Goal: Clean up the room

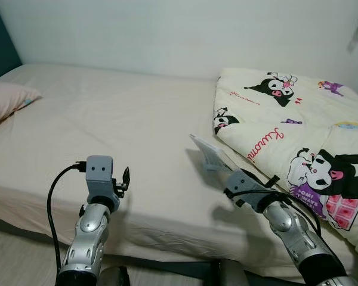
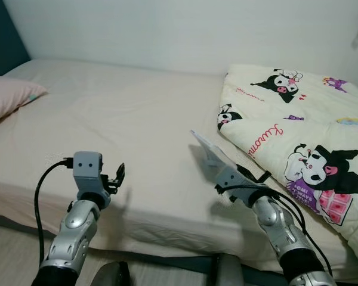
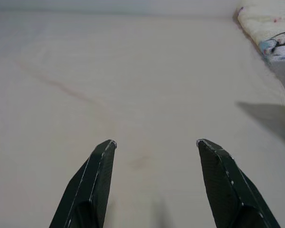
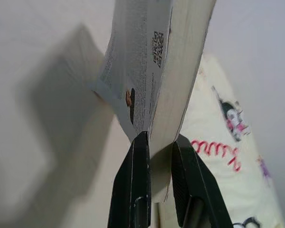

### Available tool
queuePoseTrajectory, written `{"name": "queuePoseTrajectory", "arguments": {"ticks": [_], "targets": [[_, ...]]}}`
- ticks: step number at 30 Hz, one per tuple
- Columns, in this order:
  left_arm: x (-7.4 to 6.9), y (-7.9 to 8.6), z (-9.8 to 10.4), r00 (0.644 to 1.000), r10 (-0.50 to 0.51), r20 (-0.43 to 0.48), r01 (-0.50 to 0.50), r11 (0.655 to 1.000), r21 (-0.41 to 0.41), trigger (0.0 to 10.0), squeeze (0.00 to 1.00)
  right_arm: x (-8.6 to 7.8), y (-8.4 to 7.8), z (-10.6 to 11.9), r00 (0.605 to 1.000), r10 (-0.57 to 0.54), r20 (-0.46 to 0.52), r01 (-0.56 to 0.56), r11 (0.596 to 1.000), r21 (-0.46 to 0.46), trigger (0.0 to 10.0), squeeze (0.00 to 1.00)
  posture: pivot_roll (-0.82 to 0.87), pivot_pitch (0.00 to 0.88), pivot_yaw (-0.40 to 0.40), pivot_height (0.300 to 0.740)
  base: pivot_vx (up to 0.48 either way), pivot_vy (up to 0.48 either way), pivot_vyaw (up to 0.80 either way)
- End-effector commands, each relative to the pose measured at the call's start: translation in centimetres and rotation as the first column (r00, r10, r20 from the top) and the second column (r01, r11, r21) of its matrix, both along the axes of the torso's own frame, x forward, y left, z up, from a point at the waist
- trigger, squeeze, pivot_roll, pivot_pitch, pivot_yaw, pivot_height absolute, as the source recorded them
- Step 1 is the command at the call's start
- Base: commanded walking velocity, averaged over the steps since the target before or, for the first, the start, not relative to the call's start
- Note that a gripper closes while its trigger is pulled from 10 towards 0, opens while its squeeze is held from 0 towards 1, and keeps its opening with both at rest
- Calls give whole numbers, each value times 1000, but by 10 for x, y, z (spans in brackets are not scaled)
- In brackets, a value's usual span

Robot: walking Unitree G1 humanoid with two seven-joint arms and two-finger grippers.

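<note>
Pale paperback book (image 4: 154, 71) pinched between the fingers of right gripper (image 1: 227, 177), lifted over bed (image 1: 119, 131), quilt (image 1: 298, 131) at 2 o'clock. Left gripper (image 3: 154, 145) spread, holding nothing, at 8 o'clock. Likely carry-away step; next calls for a firm pinch while turning toward a storage spot.

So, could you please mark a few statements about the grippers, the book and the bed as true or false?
1. The right gripper is clamped on a book. True.
2. The left gripper holds the pillow. False: its fingers are open and hold nothing, above the bare sheet.
3. The cartoon-print blanket lies on the robot's right side of the bed. True.
4. The pink pillow lies on top of the blanket. False: it lies at the far left, apart from the blanket.
</note>
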State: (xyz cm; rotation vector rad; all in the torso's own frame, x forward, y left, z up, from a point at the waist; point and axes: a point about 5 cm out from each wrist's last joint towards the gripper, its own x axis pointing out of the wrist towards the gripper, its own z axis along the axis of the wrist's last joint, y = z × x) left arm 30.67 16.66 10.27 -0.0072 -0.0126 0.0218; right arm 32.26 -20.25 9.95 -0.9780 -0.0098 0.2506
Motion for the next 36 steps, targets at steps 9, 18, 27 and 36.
{"name": "queuePoseTrajectory", "arguments": {"ticks": [9,18,27,36], "targets": [[-1,3,0,1000,4,5,-4,1000,-25,10000,0,-1,17,1,992,-101,72,68,926,370,10000,0,17,0,-35,569,0,0,0],[8,-4,9,999,12,45,-11,999,-37,10000,0,4,26,11,989,-141,45,78,754,653,10000,0,33,0,-42,579,0,0,0],[11,-4,13,997,42,66,-42,999,-1,10000,0,-1,35,4,998,-48,30,22,812,583,10000,0,22,0,-27,609,0,0,0],[11,-3,15,997,33,76,-33,999,6,10000,0,1,32,7,1000,1,20,-13,816,577,10000,0,53,0,-54,639,0,0,0]]}}
